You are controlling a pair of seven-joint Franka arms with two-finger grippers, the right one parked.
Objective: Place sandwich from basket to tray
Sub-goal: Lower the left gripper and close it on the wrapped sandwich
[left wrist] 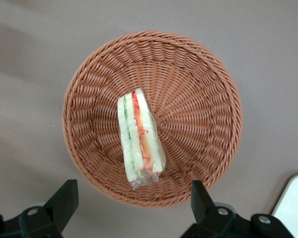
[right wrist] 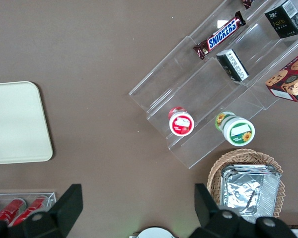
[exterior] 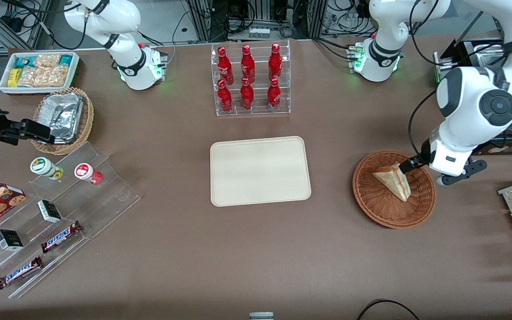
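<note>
Nothing is moved yet: the triangular white-bread sandwich (left wrist: pixel 139 139) with red and green filling lies in the round reddish-brown wicker basket (left wrist: pixel 198 106), and the flat cream rectangular tray (exterior: pixel 260 170) is bare. The left arm's black 2-finger gripper (left wrist: pixel 134 210) hovers above the basket, fingers spread and holding nothing. The basket's low rim and the bare brown table (exterior: pixel 331 231) between basket and tray should leave an easy path, I judge.

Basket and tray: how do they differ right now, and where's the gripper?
The basket is round, woven and reddish-brown; the tray is rectangular, smooth and cream. The basket holds the sandwich; the tray holds nothing. The basket lies toward the working arm's end; the tray sits mid-table. Both rest on the table. The gripper hangs open above the basket.
</note>
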